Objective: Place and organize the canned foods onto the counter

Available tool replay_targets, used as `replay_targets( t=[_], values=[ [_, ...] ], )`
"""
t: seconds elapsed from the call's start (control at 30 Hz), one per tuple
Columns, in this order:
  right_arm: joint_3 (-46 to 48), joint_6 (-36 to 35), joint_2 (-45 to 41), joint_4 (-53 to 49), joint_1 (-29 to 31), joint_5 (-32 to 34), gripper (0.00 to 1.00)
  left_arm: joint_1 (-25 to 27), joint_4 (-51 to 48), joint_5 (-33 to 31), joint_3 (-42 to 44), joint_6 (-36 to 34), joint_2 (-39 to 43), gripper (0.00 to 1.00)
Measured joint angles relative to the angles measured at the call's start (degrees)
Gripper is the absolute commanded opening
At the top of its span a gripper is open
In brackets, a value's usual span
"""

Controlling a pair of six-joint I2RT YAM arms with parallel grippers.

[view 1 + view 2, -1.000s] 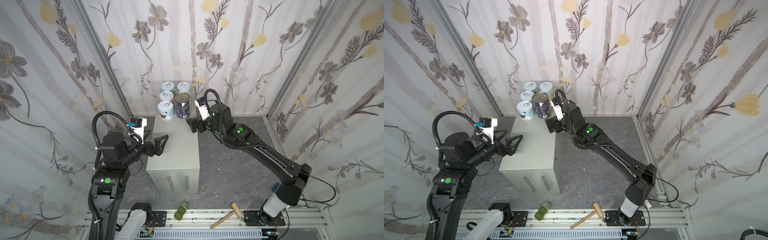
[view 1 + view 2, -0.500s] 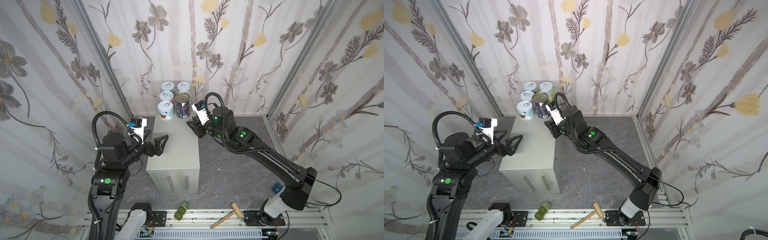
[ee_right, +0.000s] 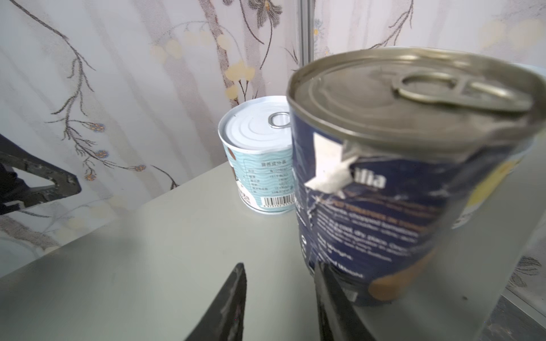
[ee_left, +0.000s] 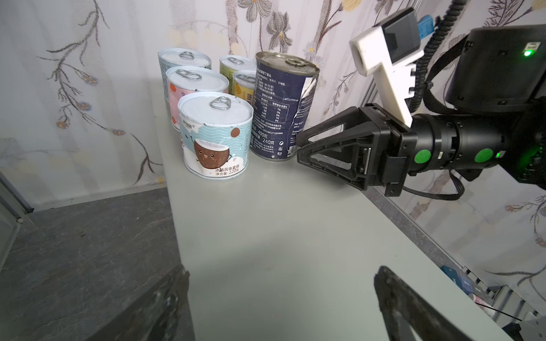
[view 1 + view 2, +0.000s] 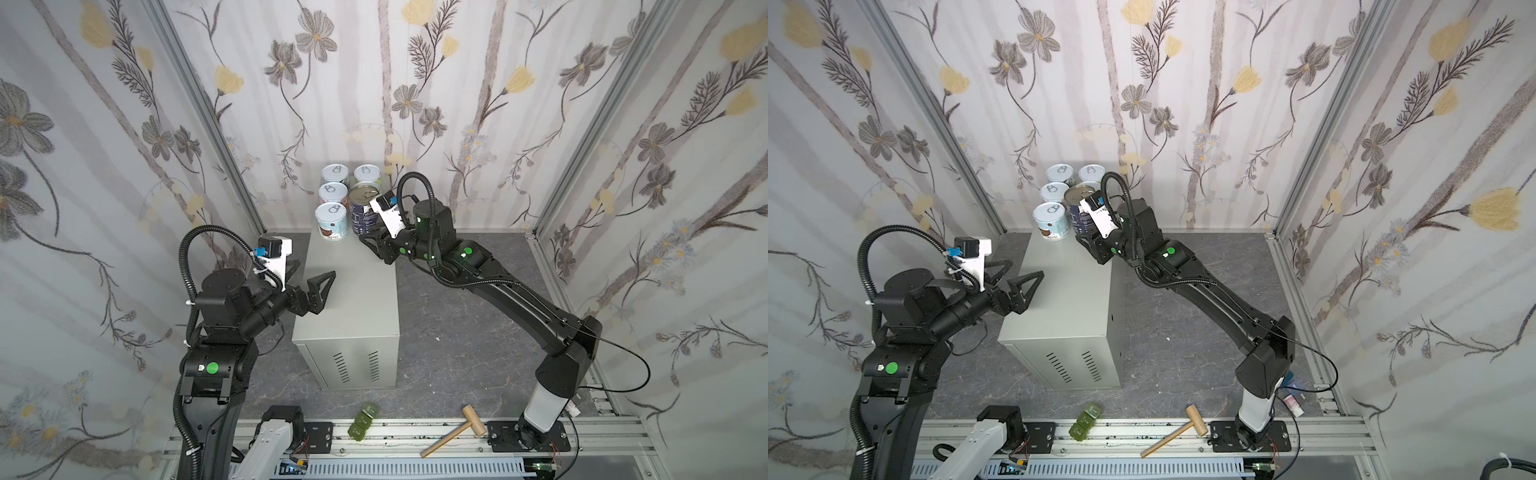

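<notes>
All six cans (image 4: pixel 215 141) were seen grouped at the 12 o'clock end of the surface (image 5: pixel 353 299). The right pincer (image 5: pixel 364 240) was partly open, holding nothing, its tip parked just beside the navy can (image 5: pixel 362 210), at its 6 o'clock. The left pincer (image 5: pixel 314 269) was spread wide, empty, over the surface's 9 o'clock edge.

Left end effector (image 5: pixel 314 269) spread wide, arm bent low — right end effector (image 5: pixel 365 240) partly open, arm stretched forward

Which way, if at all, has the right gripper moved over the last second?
Yes. The right gripper has shifted left, further over the counter, closer to the tall navy can.
</notes>
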State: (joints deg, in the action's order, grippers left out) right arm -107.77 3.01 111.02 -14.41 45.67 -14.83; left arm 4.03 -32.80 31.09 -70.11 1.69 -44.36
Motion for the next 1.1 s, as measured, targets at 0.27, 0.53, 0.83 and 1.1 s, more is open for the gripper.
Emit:
replay_targets(
  t=[0.27,0.53,0.83,1.1],
  values=[
    [-0.59,0.66,1.53,0.07,0.02,-1.49,0.43,0.00,0.00,-0.02,0.17,-0.20,0.07,1.00],
    [-1.11,1.05,2.56,0.46,-0.15,-2.45,0.46,0.00,0.00,-0.02,0.28,-0.22,0.09,1.00],
    [-2.71,1.05,3.69,1.33,-0.79,-2.32,0.47,0.00,0.00,-0.02,0.37,-0.26,0.20,1.00],
    [-2.97,0.98,3.63,1.51,-0.63,-2.12,0.51,0.00,0.00,-0.02,0.52,-0.31,0.24,1.00]
  ],
)
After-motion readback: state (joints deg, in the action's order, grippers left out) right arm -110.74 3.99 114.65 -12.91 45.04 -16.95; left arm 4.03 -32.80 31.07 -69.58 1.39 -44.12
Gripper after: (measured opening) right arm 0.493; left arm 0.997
